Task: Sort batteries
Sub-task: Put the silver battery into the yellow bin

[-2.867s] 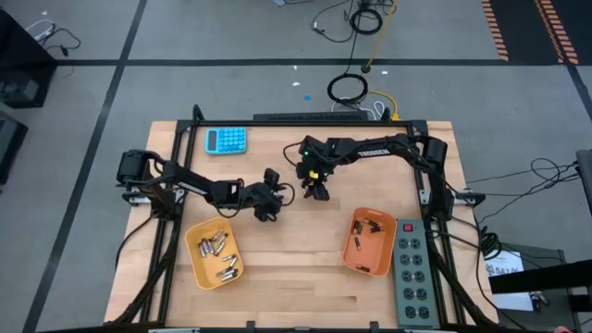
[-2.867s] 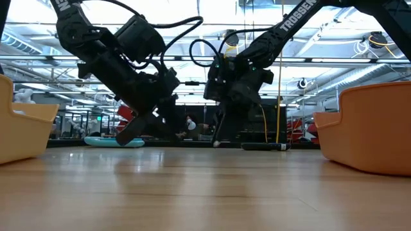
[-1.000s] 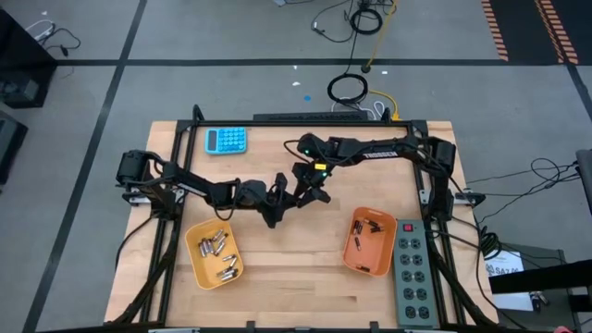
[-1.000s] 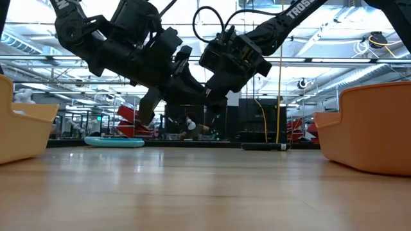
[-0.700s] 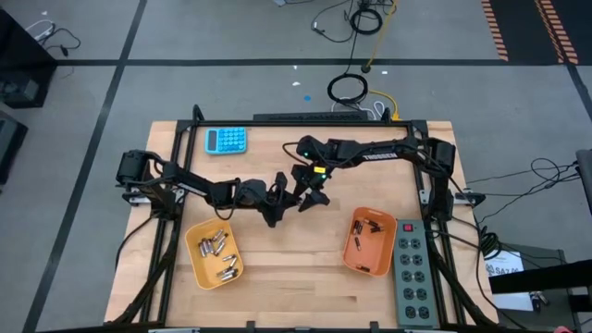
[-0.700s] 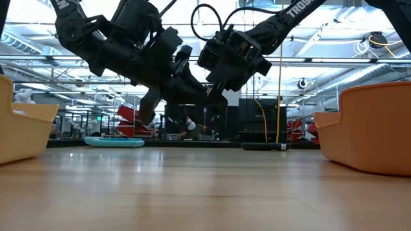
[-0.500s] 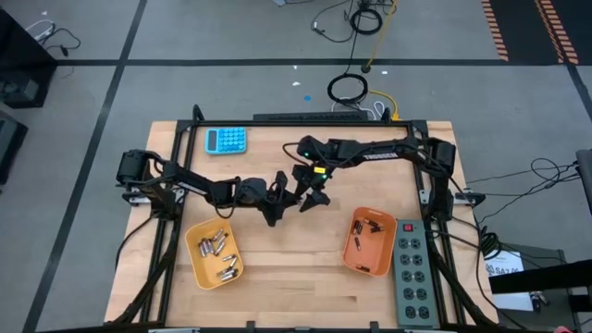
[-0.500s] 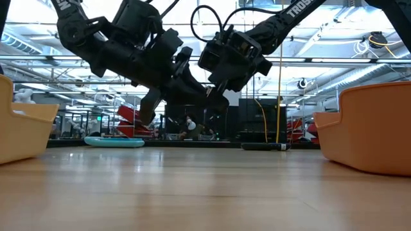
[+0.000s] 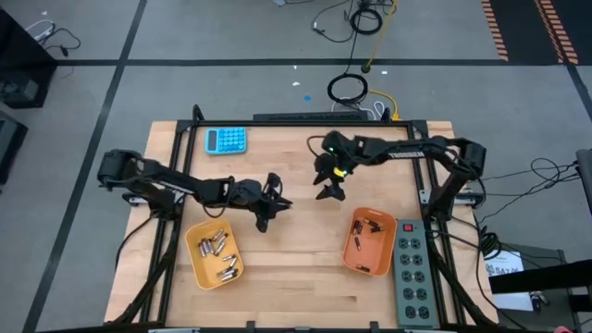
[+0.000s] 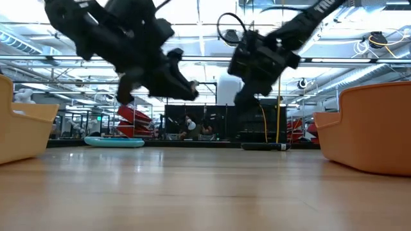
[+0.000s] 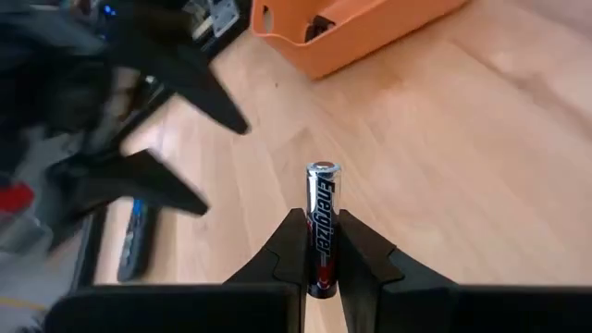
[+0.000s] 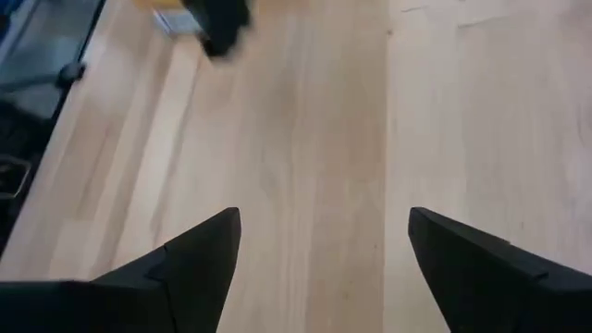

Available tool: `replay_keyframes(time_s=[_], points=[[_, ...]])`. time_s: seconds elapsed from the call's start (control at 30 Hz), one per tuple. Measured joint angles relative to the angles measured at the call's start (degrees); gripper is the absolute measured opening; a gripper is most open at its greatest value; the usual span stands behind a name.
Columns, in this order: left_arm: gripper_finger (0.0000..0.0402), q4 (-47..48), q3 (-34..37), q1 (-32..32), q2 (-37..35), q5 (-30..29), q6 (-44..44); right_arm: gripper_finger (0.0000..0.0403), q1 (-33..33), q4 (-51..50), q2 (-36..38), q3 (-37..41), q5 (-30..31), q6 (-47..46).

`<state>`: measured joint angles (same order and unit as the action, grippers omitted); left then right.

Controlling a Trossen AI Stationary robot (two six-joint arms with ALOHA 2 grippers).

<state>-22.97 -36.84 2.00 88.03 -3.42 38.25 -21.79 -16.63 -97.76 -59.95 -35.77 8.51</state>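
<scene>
Left gripper (image 11: 322,242) is clamped on one battery (image 11: 322,222), a slim cell held between the two fingers with its metal cap pointing away from the wrist. In the high view this gripper (image 9: 269,205) hangs over the middle of the tabletop (image 9: 287,268), clear of the wood.

Yellow tray (image 9: 193,258) sits just beside and below-left of the left gripper in the high view. It holds a loose batch of silvery batteries (image 9: 217,252).

Right gripper (image 9: 331,188) hangs a little apart from the left one, across the tabletop centre. Its fingers (image 12: 199,250) stand wide apart with nothing between them; only bare wood shows in the gap. In the low view it (image 10: 247,96) is raised well off the surface.

Orange tray (image 9: 356,261) lies near the right gripper, on its far side from the left arm, and contains a few small dark batteries (image 9: 373,225). From the left wrist the orange tray (image 11: 370,28) shows beyond the held battery.

A grey power strip (image 9: 413,273) lies just beside the orange tray. A blue calculator (image 9: 226,140) sits at the far edge, well apart from both grippers.
</scene>
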Motion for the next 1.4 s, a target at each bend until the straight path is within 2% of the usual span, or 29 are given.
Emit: replay_keyframes(time_s=[0.07,0.2,0.3,0.43,0.57,0.67,0.73,0.83,1.0,1.4], points=[[0.0037,4.6,0.0,0.4,-3.4,0.0,-3.3,0.0303,0.0,7.7,1.1,5.0,1.2,-4.0],[0.0037,13.2,0.0,1.6,-9.6,1.7,-12.5,0.0303,2.1,16.4,2.0,11.3,10.4,-8.9],[0.0037,19.3,-0.2,1.6,-13.3,5.6,-20.5,0.0303,4.5,20.8,2.0,13.4,16.0,-8.4],[0.0037,30.4,-3.2,1.6,-15.8,11.1,-30.9,0.0303,6.1,25.7,2.0,14.0,18.0,-7.7],[0.0037,39.6,-6.4,2.2,-16.0,20.6,-41.0,0.0303,6.7,29.0,2.0,14.0,17.9,-6.4],[0.0037,43.9,-7.0,2.7,-16.0,33.3,-51.6,0.0301,6.6,30.8,2.0,14.0,20.6,-5.7],[0.0037,47.1,-6.9,3.6,-16.0,39.0,-58.4,0.0300,6.6,32.7,2.0,14.0,23.3,-4.9],[0.0037,54.4,-6.9,5.6,-16.0,39.9,-64.3,0.0299,6.7,34.7,2.0,14.0,24.3,-4.2],[0.0037,66.1,-6.9,8.2,-15.9,37.3,-71.4,0.0299,6.8,35.5,2.0,14.0,24.1,-2.9],[0.0037,68.3,-6.9,10.4,-15.9,36.2,-77.4,0.0299,6.8,34.4,2.0,14.0,23.8,-1.2]])
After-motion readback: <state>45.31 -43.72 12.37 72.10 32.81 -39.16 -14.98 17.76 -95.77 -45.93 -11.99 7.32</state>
